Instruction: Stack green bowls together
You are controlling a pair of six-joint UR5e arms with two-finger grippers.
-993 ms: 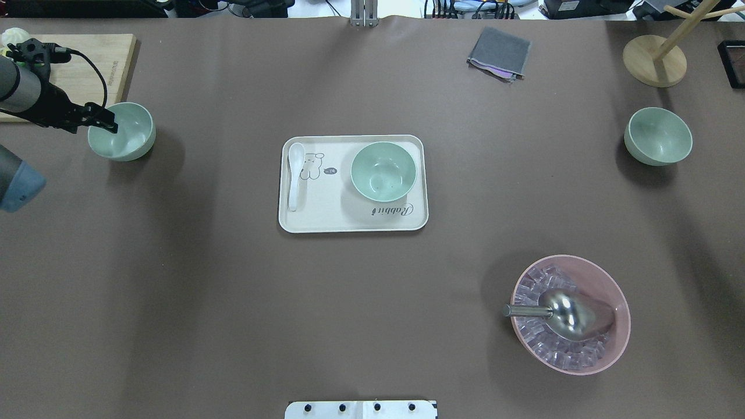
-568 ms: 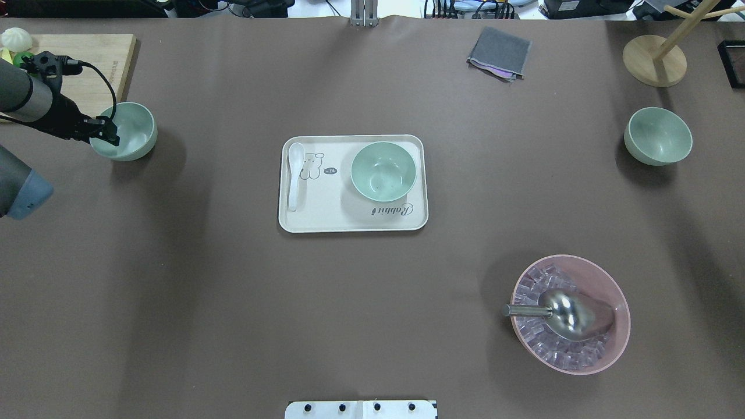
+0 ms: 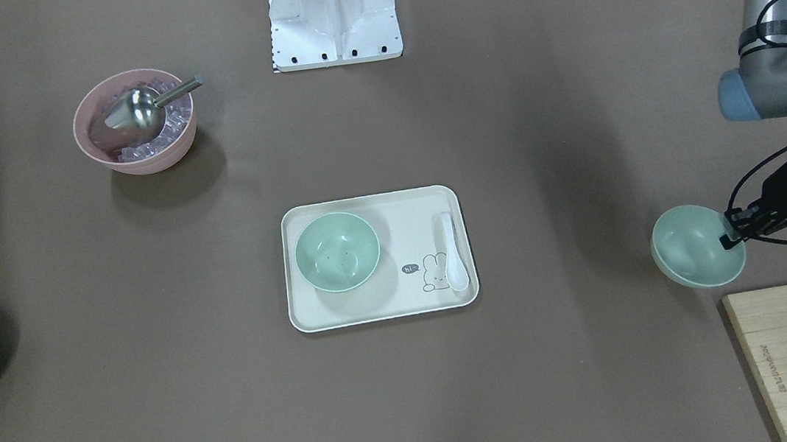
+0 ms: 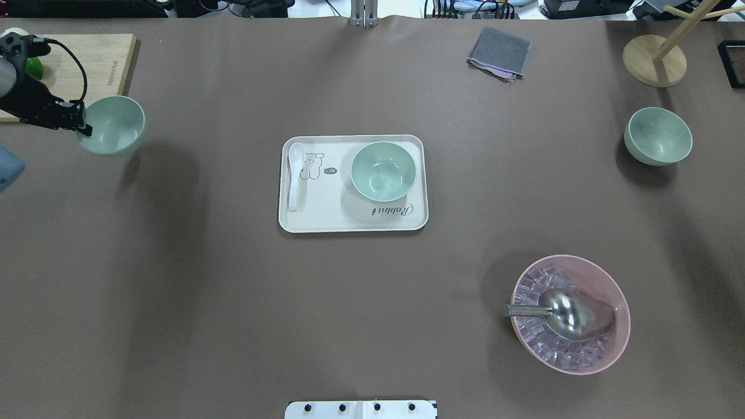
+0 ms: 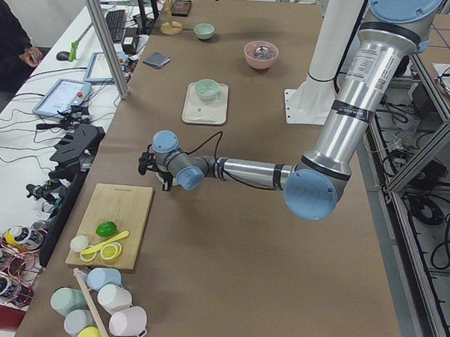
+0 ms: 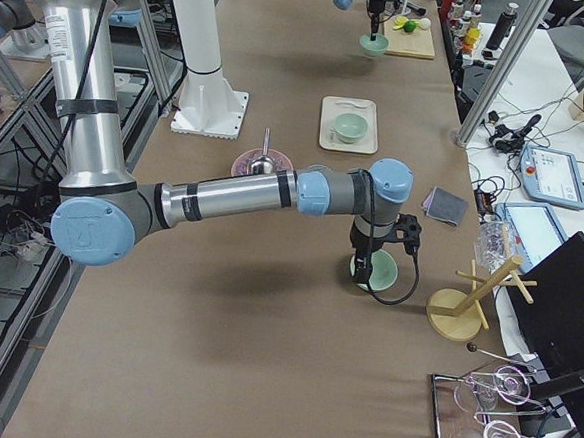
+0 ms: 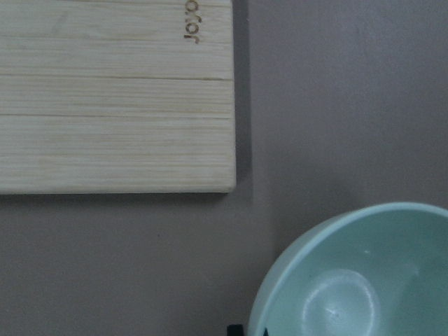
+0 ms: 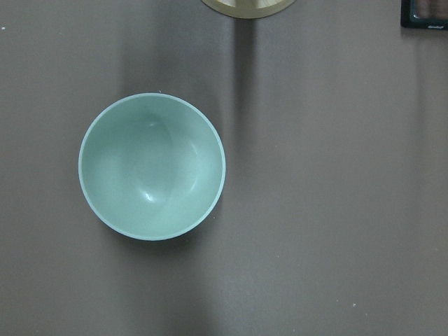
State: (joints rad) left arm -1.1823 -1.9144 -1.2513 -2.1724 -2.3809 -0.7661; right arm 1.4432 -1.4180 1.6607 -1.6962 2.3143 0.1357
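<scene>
Three pale green bowls. My left gripper (image 4: pixel 81 127) is shut on the near-left rim of the left bowl (image 4: pixel 112 125) and holds it tilted above the table; it also shows in the front view (image 3: pixel 696 246) and the left wrist view (image 7: pixel 350 280). The middle bowl (image 4: pixel 383 171) stands on a cream tray (image 4: pixel 349 224). The right bowl (image 4: pixel 657 135) stands alone on the table, and the right wrist view looks straight down on it (image 8: pixel 152 166). My right gripper (image 6: pixel 370 253) hangs over that bowl; it is open.
A white spoon (image 4: pixel 295 174) lies on the tray's left side. A pink bowl with ice and a metal scoop (image 4: pixel 570 314) stands at the near right. A wooden cutting board (image 4: pixel 99 58) lies behind the left bowl. A grey cloth (image 4: pixel 499 52) and a wooden stand (image 4: pixel 655 60) are at the back.
My left gripper has closed on the left bowl's rim and raised it; the bowl has shifted left and its shadow now lies apart from it. The other bowls have not moved.
</scene>
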